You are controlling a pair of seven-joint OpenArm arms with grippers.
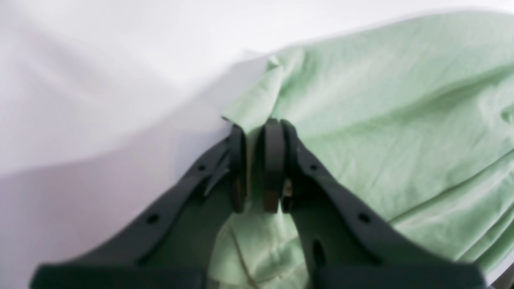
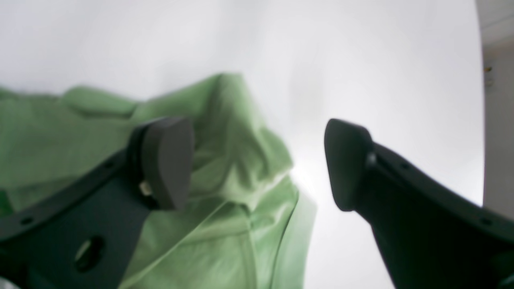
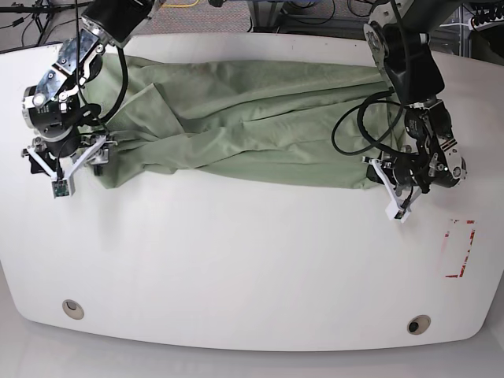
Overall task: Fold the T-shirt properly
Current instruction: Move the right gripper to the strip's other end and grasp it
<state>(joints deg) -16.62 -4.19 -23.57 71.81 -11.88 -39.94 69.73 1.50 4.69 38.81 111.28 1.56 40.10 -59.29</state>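
**A:** so how's this T-shirt (image 3: 244, 126) gonna handle? It's spread lengthwise along the far edge of the white worktop (image 3: 236, 268), rumpled, running nearly from one end to the other.

**B:** I'd guess light and totally limp — thin soft knit, matte, creases everywhere. It'll sag and drag rather than hold any shape, so pinch it at an edge or corner, not mid-panel.

**A:** which is what the left hand (image 1: 257, 168) is doing. Its black pads are pressed together with a fold of green cloth nipped between them, right at the shirt's border near the worktop's end.

**B:** and the right hand (image 2: 257, 164)?

**A:** wide apart, nothing in it — one pad hangs over a bunched hem, the other over bare worktop at the opposite end.

**B:** that bunch looks like a stitched hem, thicker, probably grips better. The worktop looks smooth, so I'd expect the cloth to slide easily.
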